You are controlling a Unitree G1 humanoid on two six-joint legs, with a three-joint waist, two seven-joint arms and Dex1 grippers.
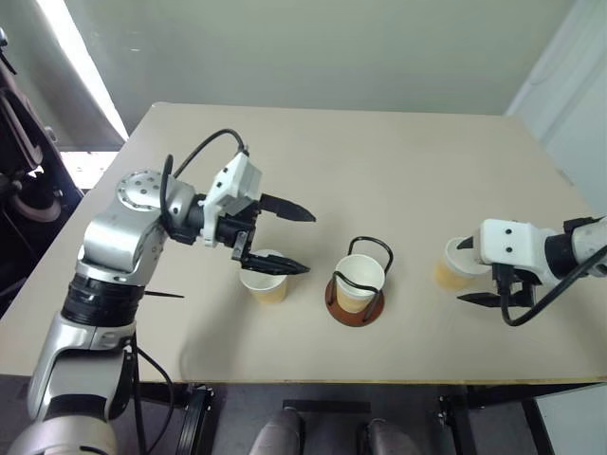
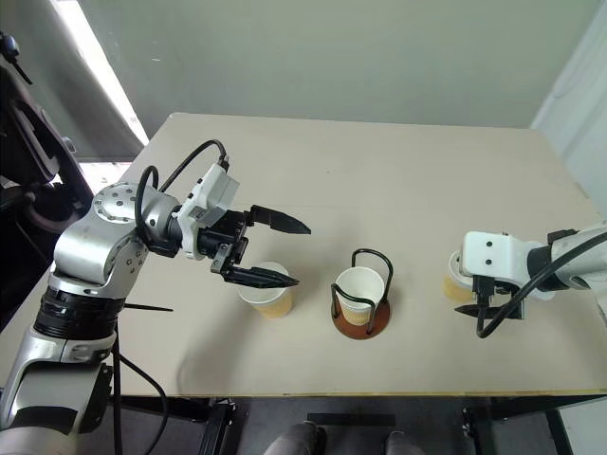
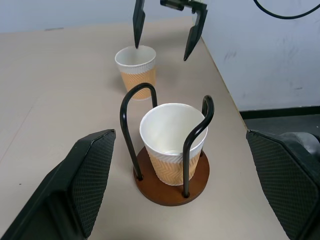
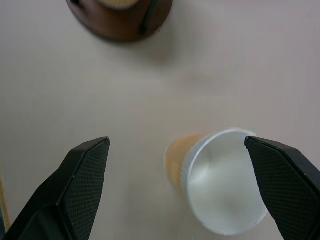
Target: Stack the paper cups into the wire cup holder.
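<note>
One tan-orange paper cup with a white rim [image 3: 172,134] is already sitting inside the black wire cup holder on its round reddish-brown base [image 1: 358,301], near the middle of the beige tabletop [image 1: 379,161]. Two more are waiting on the table: a second paper cup [image 1: 265,276] just beside the holder on the robot's left, and a third paper cup [image 3: 135,70] well apart on its right.

The step in hand looks like the pickup of that third cup. The right gripper [image 4: 185,190] is hanging above it with its black fingers spread wide and nothing between them, the cup's open mouth sitting off-centre, close to one finger [image 4: 287,175]. The next move probably calls for centring the jaws over the rim, lowering, closing gently so the thin wall is not crushing, then carrying the cup over and nesting it into the seated one.

The left gripper [image 1: 280,239] is hovering over the second cup, likewise released and empty, pointing toward the holder. It is standing close to the holder's left side, so it could be crowding the approach.
</note>
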